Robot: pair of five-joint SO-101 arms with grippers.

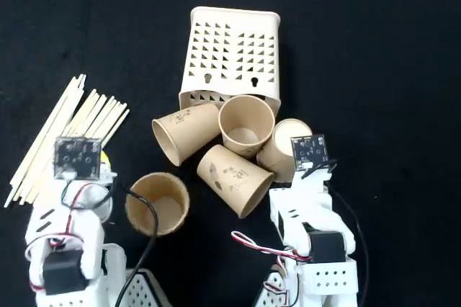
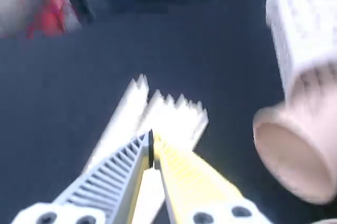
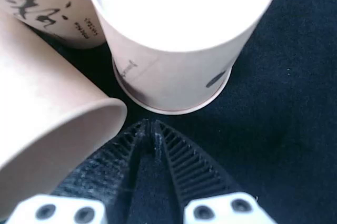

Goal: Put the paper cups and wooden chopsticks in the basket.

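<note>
**Nothing is in the basket yet; both arms seem ready for a pick.**

The brown paper cups [image 1: 246, 125] are on the black table [image 1: 389, 69]. Four are clustered just before the white perforated plastic basket [image 1: 232, 47], and one stands apart. The pale wooden chopsticks [image 1: 65, 127] lie fanned out, well to the side. The left gripper [image 2: 151, 148] hangs over the chopsticks, its fingers pressed together and empty. The right gripper [image 3: 152, 128], also pressed together, points at the nearest cup. In my judgement, each must first spread its fingers before it can grasp.
</note>
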